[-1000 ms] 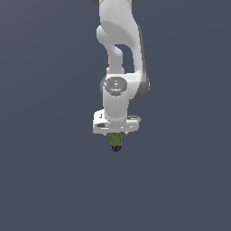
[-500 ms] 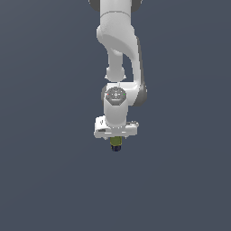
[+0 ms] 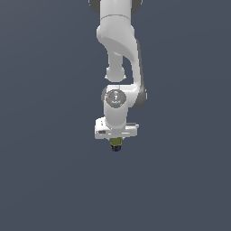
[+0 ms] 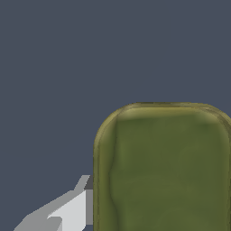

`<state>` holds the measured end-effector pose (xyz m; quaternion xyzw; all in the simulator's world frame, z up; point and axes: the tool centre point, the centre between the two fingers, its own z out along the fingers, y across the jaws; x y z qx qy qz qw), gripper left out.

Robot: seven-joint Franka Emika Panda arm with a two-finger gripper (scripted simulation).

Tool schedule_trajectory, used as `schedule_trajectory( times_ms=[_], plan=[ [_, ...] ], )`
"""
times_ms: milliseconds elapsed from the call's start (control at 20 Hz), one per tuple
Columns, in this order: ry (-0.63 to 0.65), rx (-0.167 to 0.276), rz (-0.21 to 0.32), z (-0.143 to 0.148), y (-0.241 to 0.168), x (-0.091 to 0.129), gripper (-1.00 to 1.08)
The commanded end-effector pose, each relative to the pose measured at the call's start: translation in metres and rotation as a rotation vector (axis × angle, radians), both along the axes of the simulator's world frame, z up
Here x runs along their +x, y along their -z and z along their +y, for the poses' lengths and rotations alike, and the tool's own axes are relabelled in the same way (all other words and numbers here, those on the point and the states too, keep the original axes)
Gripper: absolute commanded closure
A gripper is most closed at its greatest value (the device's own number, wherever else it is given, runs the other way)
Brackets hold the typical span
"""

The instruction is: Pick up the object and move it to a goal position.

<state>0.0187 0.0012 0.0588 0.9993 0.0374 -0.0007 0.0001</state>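
Observation:
The object is a small olive-green cylinder with a dark navy-blue lower end. In the exterior view it pokes out just below the white gripper, which is shut on it. The arm hangs down from above and holds the object over the plain dark grey surface. In the wrist view the object fills much of the picture as a big olive-green rounded block, with one grey-white finger pressed against its side. The other finger is hidden.
A uniform dark grey surface lies all around. No other objects and no goal marker show in either view.
The gripper has moved slightly down over the object in the exterior view. The arm's upper links have shifted with it. The fingers were open before and have now closed on the object.

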Motion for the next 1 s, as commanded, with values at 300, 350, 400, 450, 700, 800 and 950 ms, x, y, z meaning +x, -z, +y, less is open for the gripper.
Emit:
schedule_trajectory(
  times_ms=[300, 350, 400, 450, 700, 800, 950],
  plan=[
    [0.000, 0.000, 0.000, 0.000, -0.001, 0.000, 1.08],
    [0.000, 0.000, 0.000, 0.000, -0.002, -0.001, 1.08],
    [0.000, 0.000, 0.000, 0.001, -0.003, -0.002, 1.08],
    [0.000, 0.000, 0.000, 0.001, -0.004, -0.003, 1.08],
    [0.000, 0.000, 0.000, 0.003, -0.018, -0.013, 1.08],
    [0.000, 0.000, 0.000, 0.004, -0.026, -0.018, 1.08],
    [0.000, 0.000, 0.000, 0.007, -0.041, -0.028, 1.08]
  ],
)
